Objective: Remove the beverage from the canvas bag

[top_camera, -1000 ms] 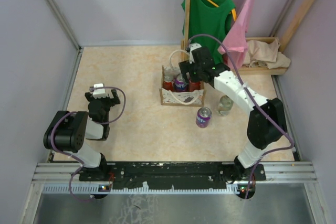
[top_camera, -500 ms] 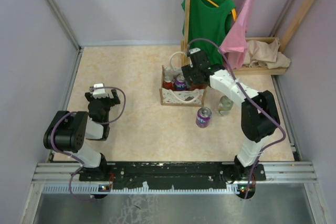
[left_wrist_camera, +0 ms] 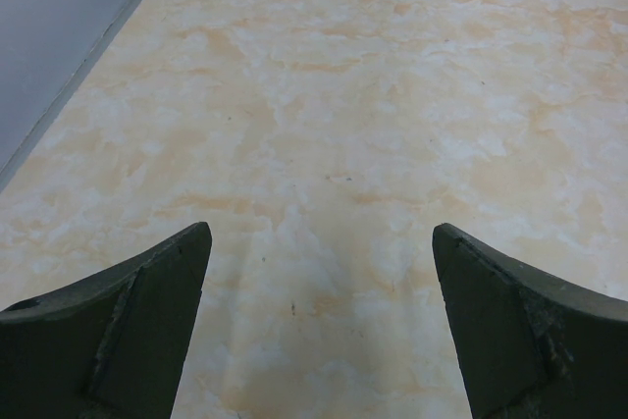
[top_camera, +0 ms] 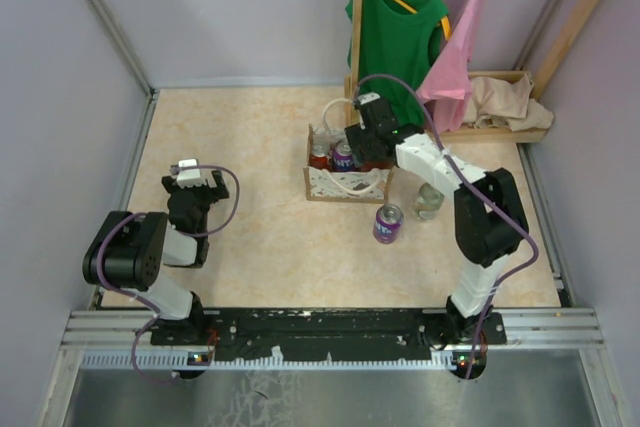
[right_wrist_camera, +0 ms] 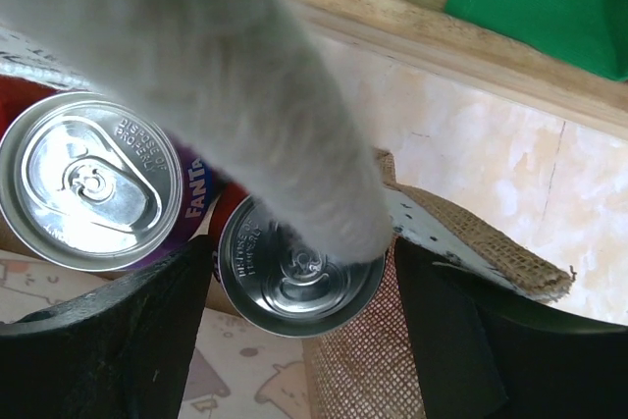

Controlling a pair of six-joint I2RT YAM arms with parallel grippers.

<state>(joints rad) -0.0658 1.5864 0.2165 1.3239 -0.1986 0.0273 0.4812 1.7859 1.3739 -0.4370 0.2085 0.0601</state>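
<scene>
Within the soft canvas bag (top_camera: 345, 185), standing right of centre toward the far edge of the bench (top_camera: 230, 147), a stiff, slick, likely heavy can (right_wrist_camera: 294, 287) is flanked by the spread-fingered right gripper (right_wrist_camera: 299, 257) and is best pinched across its sidewall.

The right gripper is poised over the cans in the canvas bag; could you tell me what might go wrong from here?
The white handle crosses the can under the open right gripper, so it could get pinched. One finger sits by the canvas bag wall and might snag cloth, lifting the bag.
</scene>
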